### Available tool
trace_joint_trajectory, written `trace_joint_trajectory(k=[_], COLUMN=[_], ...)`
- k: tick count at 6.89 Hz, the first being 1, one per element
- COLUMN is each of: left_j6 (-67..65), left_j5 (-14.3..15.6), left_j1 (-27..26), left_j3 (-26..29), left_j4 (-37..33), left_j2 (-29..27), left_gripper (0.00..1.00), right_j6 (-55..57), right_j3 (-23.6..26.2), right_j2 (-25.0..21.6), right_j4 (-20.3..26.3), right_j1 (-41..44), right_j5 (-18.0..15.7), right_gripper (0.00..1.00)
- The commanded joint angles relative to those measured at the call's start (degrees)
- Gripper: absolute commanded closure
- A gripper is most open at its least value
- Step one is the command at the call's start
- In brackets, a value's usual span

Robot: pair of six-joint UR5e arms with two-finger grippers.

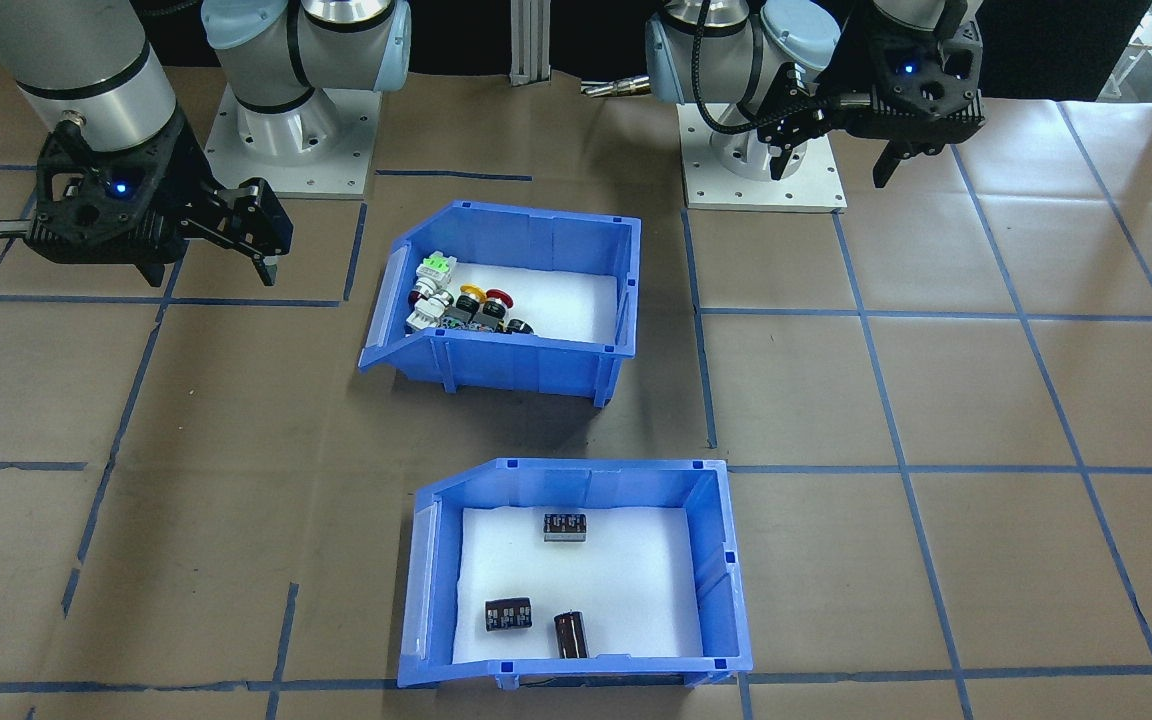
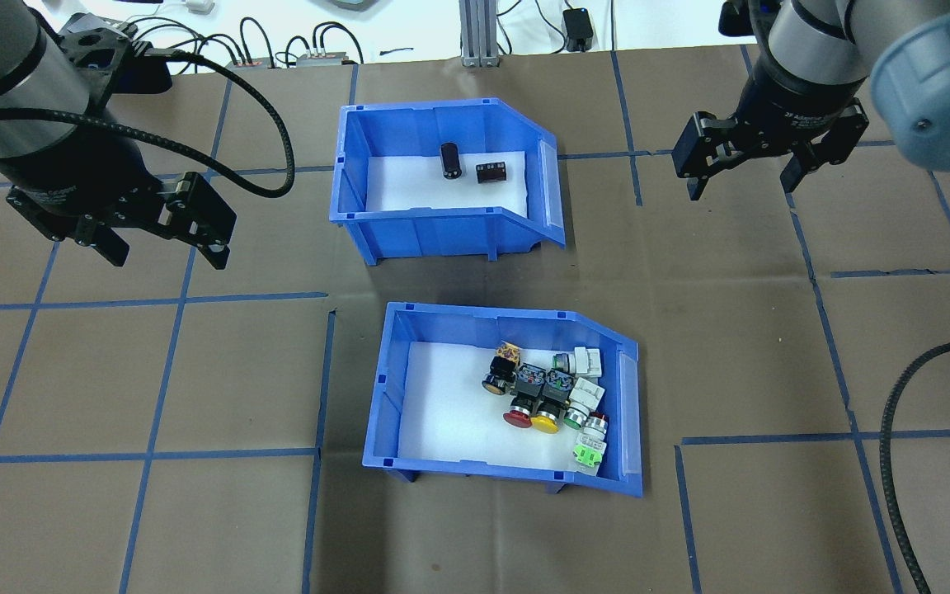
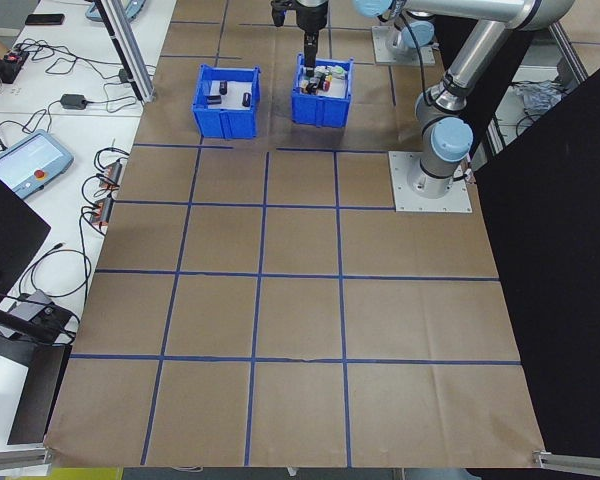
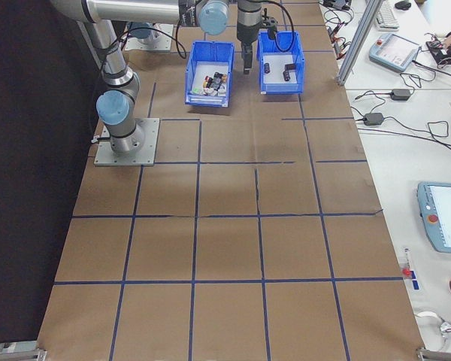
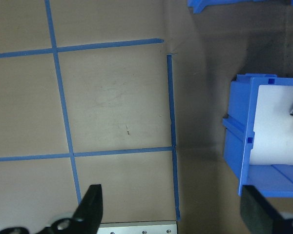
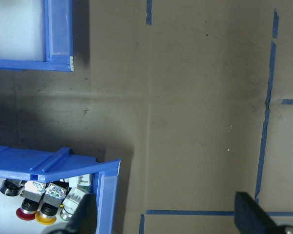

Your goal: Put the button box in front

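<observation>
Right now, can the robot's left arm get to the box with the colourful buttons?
Probably yes. The left claw hangs open beside the button box, with only bare table between them. The other blue box sits farther back, out of the way.

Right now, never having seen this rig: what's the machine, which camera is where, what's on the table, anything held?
Two robot arms sit at a brown table marked with blue tape. Each ends in a two-finger claw.

Cameras: one faces the robot from across the table, one looks over its shoulders, one sits at each table end, and one rides on each wrist looking down past the fingers.

Two blue bins lie between the arms. The button box, nearer the robot, holds colourful push buttons crowded at one end. The other bin, farther away, holds a few dark parts.

Nothing is held. The left claw and right claw both hang open above bare table, beside the bins, touching nothing.
</observation>
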Motion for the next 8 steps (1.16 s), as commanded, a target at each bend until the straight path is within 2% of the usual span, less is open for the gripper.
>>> trace_joint_trajectory(k=[1, 3, 4, 5, 6, 8], left_j6=[-0.6, -0.7, -1.0, -1.8, -2.9, -9.5], left_j5=[-1.4, -0.2, -0.7, -0.9, -1.5, -1.3], left_j1=[0.1, 0.4, 0.3, -0.2, -0.3, -7.0], left_j3=[0.3, 1.0, 0.0, -0.1, -1.3, -3.0], left_j4=[0.2, 0.1, 0.1, -0.8, -0.7, 0.1], left_j2=[-0.3, -0.2, 0.4, 0.7, 0.7, -0.1], left_gripper=[0.00, 0.00, 0.00, 0.00, 0.00, 0.00], right_j6=[-4.5, -12.6, -15.6, -23.5, -30.1, -39.9], right_j3=[-4.0, -11.0, -14.1, -16.1, -18.7, -26.3], right_j2=[3.3, 8.7, 10.0, 11.9, 13.9, 19.1], right_j4=[0.3, 1.2, 3.9, 4.1, 4.0, 4.2], right_j1=[0.2, 0.6, 1.4, 2.2, 3.1, 6.2], right_j5=[0.4, 1.4, 3.4, 5.2, 5.2, 4.5], right_gripper=[0.00, 0.00, 0.00, 0.00, 0.00, 0.00])
